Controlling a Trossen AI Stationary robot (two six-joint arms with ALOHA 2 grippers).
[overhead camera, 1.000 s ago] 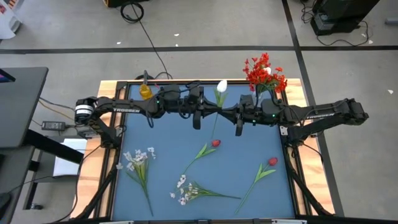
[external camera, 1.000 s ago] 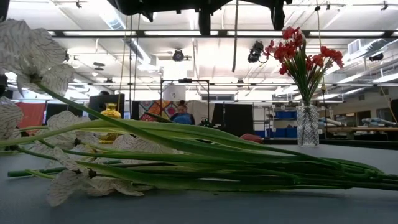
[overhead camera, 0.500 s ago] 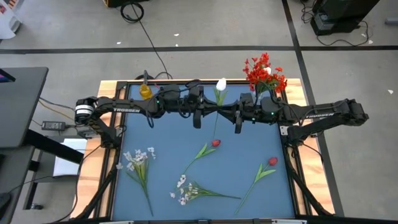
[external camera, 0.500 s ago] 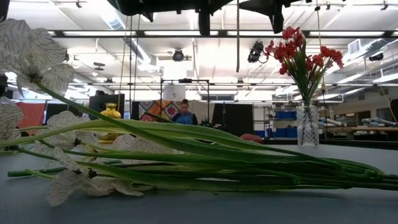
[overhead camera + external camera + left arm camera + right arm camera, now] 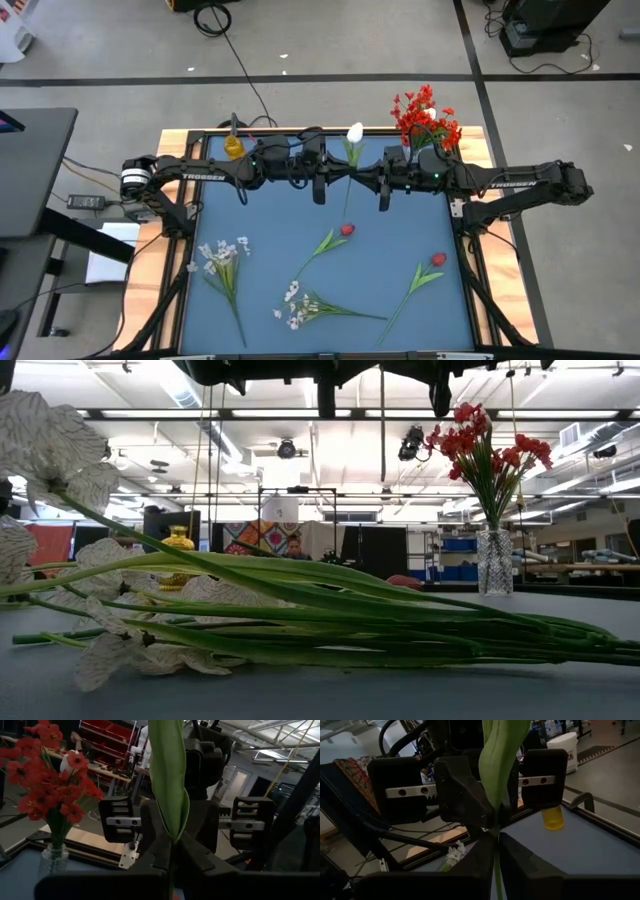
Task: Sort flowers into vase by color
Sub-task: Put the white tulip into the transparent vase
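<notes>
A white tulip (image 5: 355, 133) on a thin green stalk is held above the table's far middle, between my two grippers. They face each other, level. My left gripper (image 5: 172, 851) is shut on the stalk from the left. My right gripper (image 5: 495, 845) is shut on it from the right. A clear vase of red blossoms (image 5: 428, 120) stands at the far right. A yellow vase (image 5: 233, 147) stands at the far left. On the blue mat lie two red buds (image 5: 345, 230) (image 5: 437, 260) and two white sprays (image 5: 222, 255) (image 5: 300, 305). My left gripper pinches the tulip's stalk (image 5: 171, 837) between its two fingers, just below a long green leaf. It comes level from the table's left, across the stalk. The tulip is lifted clear of the table. My right gripper pinches the same stalk (image 5: 495, 831) between its two fingers, under the leaf. It comes level from the table's right, across the stalk. The lower stalk (image 5: 382, 430) hangs free below the fingers.
The black frame rail (image 5: 300, 131) runs along the far edge behind both grippers. The white spray nearest the low camera (image 5: 200, 610) fills the low view's foreground. Bare blue mat (image 5: 270, 215) lies under the grippers.
My right gripper has swung a little toward the table's far edge, and the tulip's bloom has gone slightly that way with it. The flowers on the mat have stayed where they were.
</notes>
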